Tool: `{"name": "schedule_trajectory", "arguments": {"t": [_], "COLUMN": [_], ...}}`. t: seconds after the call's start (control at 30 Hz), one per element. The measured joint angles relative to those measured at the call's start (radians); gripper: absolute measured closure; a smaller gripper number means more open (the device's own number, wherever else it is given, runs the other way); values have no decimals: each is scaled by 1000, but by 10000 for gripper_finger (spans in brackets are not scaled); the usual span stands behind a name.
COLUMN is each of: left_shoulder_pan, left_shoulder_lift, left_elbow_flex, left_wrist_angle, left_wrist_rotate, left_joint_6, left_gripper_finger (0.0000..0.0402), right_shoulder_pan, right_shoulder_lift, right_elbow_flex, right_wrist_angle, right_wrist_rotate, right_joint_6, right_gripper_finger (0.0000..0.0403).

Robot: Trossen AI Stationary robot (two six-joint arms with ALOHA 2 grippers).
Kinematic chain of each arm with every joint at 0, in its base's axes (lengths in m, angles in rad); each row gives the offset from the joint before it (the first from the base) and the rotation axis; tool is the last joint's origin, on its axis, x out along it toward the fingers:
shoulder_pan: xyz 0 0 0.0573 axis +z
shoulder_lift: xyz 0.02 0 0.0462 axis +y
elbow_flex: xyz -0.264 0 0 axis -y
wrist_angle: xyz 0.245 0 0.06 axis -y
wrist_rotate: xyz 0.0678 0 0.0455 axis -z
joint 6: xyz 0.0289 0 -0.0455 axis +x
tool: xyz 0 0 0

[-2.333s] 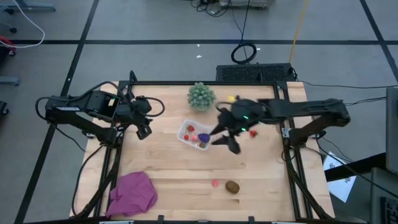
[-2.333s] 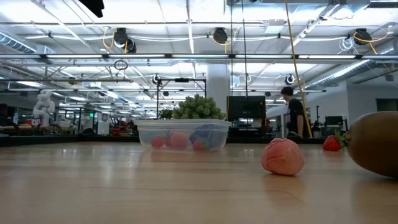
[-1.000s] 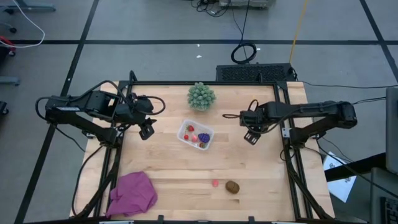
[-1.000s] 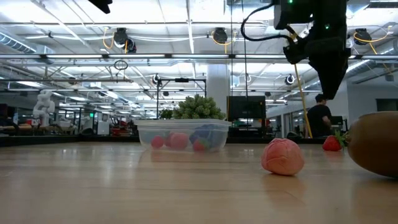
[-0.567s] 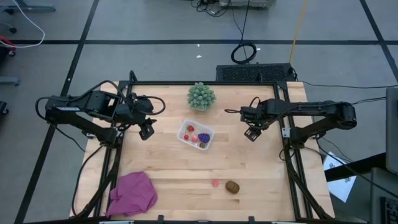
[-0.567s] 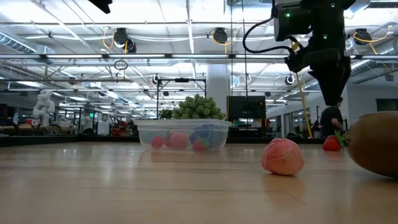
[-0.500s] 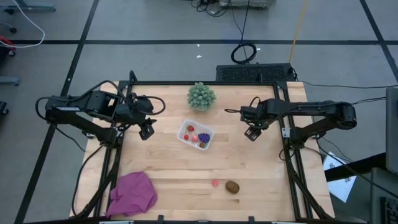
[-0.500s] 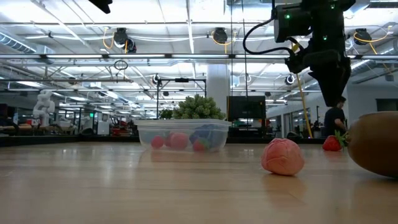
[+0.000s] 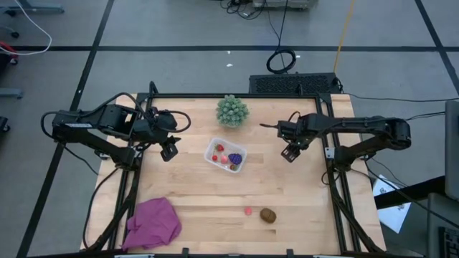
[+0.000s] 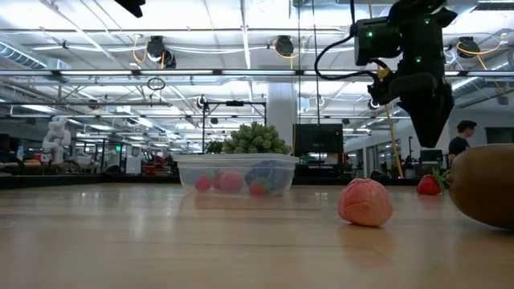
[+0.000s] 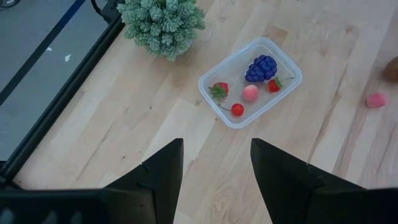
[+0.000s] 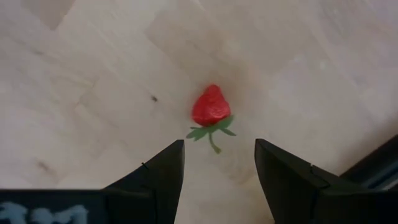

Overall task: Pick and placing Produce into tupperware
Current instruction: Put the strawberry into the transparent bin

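Note:
The clear tupperware (image 9: 212, 149) (image 10: 193, 170) (image 11: 264, 102) rests on its base mid-table and holds a purple piece (image 11: 260, 67) plus several red and pink pieces. A red strawberry (image 12: 210, 107) (image 10: 428, 185) lies on the wood right of it. My right gripper (image 9: 289, 152) (image 10: 430, 138) (image 12: 214, 149) hovers open over that strawberry, fingers pointing down, touching nothing. A pink piece (image 9: 248, 211) (image 10: 365, 201) and a brown oval piece (image 9: 267, 214) (image 10: 484, 185) lie toward the near edge. My left gripper (image 9: 167, 150) (image 11: 214, 149) waits open, left of the tupperware.
A pale-green spiky ball (image 9: 232, 110) (image 11: 163, 23) stands beyond the tupperware by the far edge. A magenta cloth (image 9: 153, 222) lies at the near left corner. Bare wood lies between the tupperware and the near pieces. A person (image 10: 464, 135) stands far off in the room.
My right gripper has come down a long way toward the strawberry and moved well to the right, staying open. In the room behind, a person has walked to the right. The produce and the tupperware have kept their places.

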Motion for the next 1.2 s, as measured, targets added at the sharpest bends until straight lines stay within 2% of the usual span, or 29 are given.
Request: {"name": "schedule_trajectory", "arguments": {"t": [0.3,0.8,1.2], "left_shoulder_pan": [0,0,0], "left_shoulder_lift": [0,0,0], "left_elbow_flex": [0,0,0], "left_wrist_angle": [0,0,0], "left_wrist_rotate": [0,0,0], "left_joint_6": [0,-4,-4], "left_gripper_finger": [210,210,210], "right_shoulder_pan": [-50,-73,-73], "right_shoulder_lift": [0,0,1], "right_elbow_flex": [-19,-20,-141], "right_wrist_angle": [30,52,148], "right_wrist_rotate": [-53,-78,-110], "right_joint_6": [-26,-40,-35], "right_gripper_finger": [216,215,215]}}
